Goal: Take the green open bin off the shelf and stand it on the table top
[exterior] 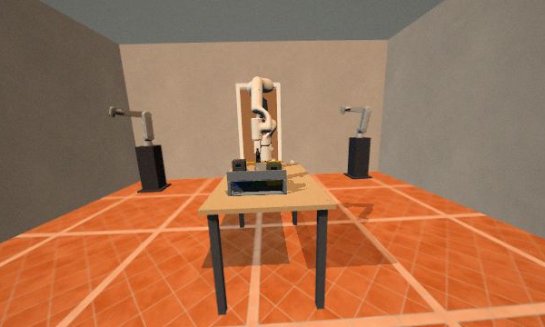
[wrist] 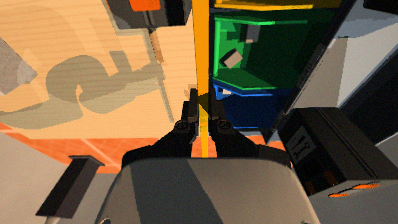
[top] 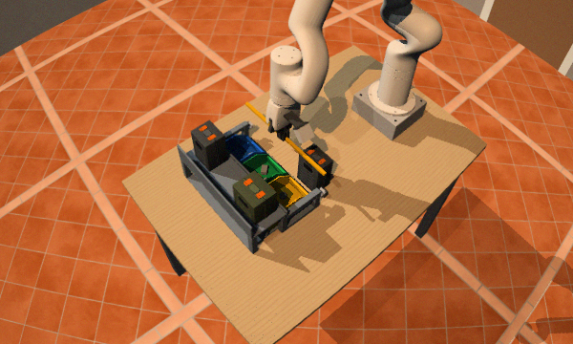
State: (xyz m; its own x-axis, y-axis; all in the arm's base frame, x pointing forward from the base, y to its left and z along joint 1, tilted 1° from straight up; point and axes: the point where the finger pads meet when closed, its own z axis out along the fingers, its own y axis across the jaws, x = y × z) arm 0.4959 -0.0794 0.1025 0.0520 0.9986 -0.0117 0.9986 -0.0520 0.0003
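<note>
Closed on an orange-yellow bar, my gripper holds it between 2 black fingers, above the table; seen from the top, the bar runs from far left to near right, in front of the bins' open fronts, and is raised off the table.

The green open bin sits on the grey shelf, in the middle of 3 bins, and I have no hold on it; in the wrist view, 2 small parts lie inside it. To its far left in the top view is the blue bin; to its near right is the yellow bin; both are in the shelf.

On top of the shelf stand 2 boxes: a dark box at the left and an olive box nearer, at the right; another dark box stands on the table beside the bar's right end; I cannot tell whether bar and box touch. My arm's grey base is at the table's far right in the top view.
</note>
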